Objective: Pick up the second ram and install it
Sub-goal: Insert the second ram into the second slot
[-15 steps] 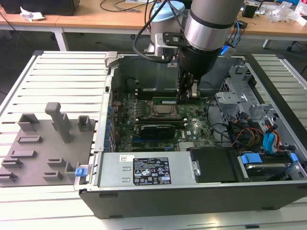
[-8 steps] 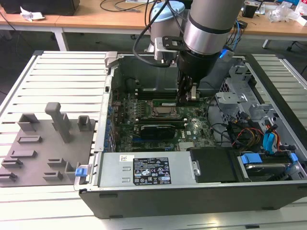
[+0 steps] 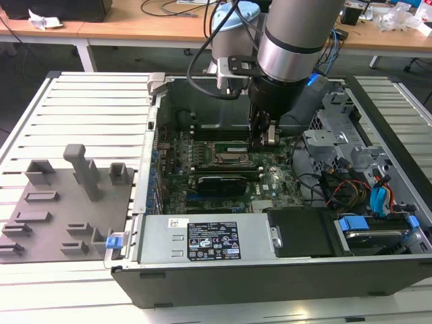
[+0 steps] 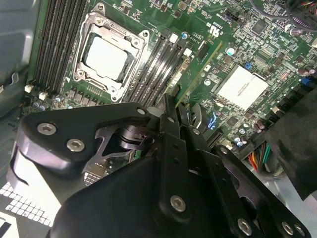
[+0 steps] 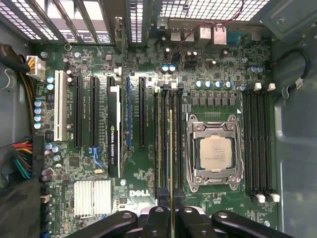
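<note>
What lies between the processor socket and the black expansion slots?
Memory slots, with the ram in the gripper edge-on over them, in the first wrist view.

Silver-grey cylindrical arm [image 3: 297, 34], black cables [image 3: 200, 67] looped beside it, matte black hand [image 4: 172, 101] with silver screws [image 4: 177, 202]

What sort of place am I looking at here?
Likely a robotics lab: the gripper holds the second ram inside an opened computer case on a slatted metal table, with cluttered wooden workbenches behind.
</note>
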Robot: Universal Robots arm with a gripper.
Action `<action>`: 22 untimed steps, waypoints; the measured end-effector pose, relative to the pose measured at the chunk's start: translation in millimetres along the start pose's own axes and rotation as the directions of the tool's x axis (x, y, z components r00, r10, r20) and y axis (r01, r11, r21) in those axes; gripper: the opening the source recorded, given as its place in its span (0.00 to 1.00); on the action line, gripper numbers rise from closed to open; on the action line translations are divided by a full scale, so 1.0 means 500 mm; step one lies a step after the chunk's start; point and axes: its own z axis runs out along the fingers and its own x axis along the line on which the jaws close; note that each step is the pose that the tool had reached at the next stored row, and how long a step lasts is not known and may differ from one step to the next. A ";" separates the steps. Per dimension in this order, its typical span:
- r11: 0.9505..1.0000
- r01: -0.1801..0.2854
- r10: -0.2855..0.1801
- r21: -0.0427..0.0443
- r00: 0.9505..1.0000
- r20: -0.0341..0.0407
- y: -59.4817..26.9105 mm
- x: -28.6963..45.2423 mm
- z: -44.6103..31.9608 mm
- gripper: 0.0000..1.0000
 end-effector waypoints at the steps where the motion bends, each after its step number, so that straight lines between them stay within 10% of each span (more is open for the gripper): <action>1: 1.000 0.000 0.000 0.000 1.000 0.000 0.000 0.000 0.001 0.14; 22: 1.000 0.000 0.000 0.000 1.000 0.000 0.011 -0.010 0.032 0.14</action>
